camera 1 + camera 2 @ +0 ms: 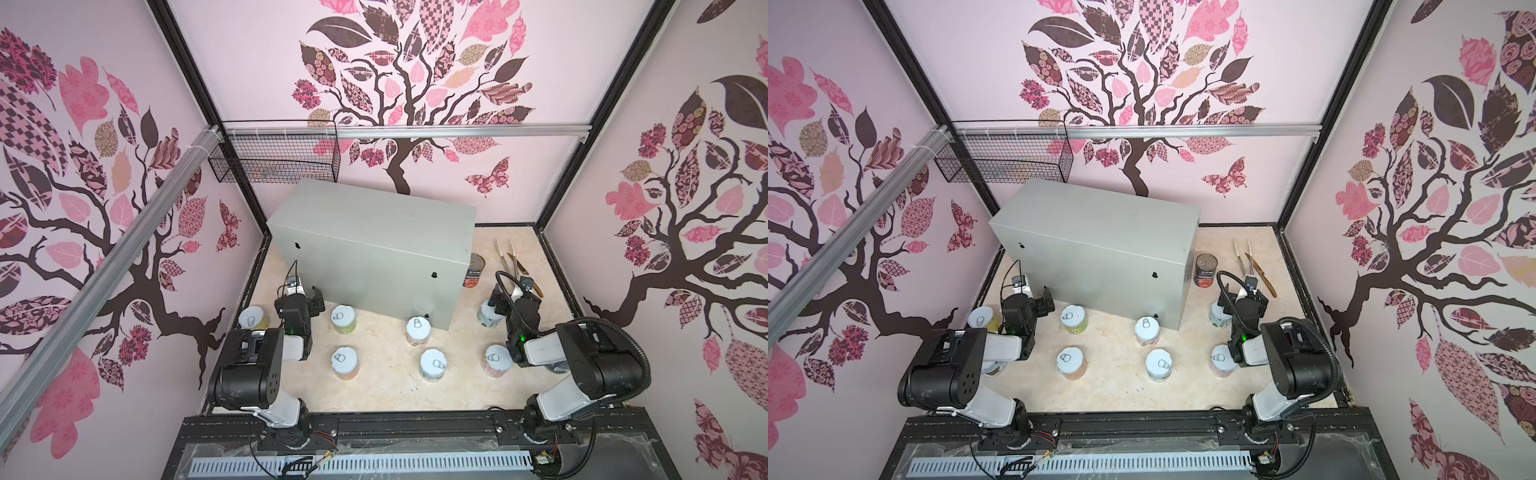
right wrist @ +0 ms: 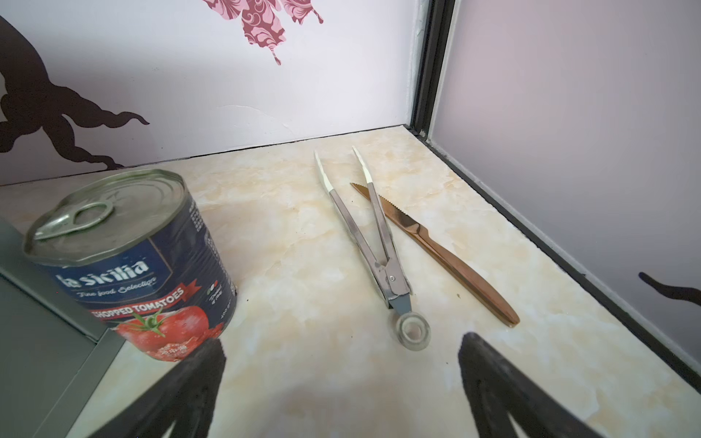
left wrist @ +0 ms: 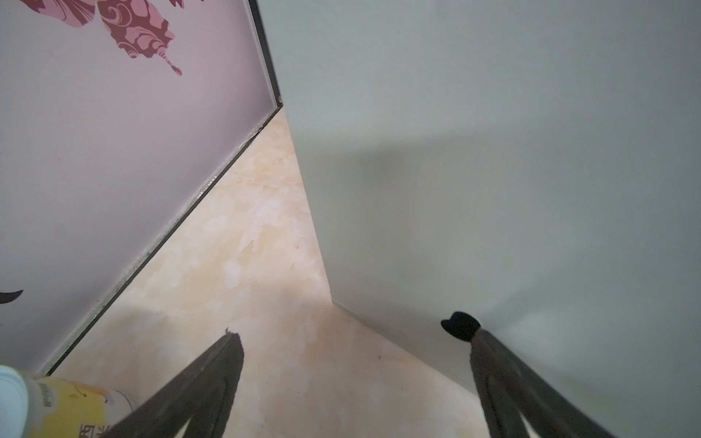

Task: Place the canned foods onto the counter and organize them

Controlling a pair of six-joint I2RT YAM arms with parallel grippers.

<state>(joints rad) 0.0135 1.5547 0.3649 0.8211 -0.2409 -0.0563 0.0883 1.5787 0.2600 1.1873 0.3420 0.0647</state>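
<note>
Short pastel cans (image 1: pixel 343 319) stand upright on the table (image 1: pixel 386 390) before the grey metal box (image 1: pixel 374 237); a dark tomato can (image 2: pixel 132 265) stands just beside its end.

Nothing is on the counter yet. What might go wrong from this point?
The open left end effector sits close to the counter, one finger by a black knob; lifting could scrape it. Tongs and a knife lie ahead of the open right end effector, beside the tomato can; a reach may snag them.
</note>
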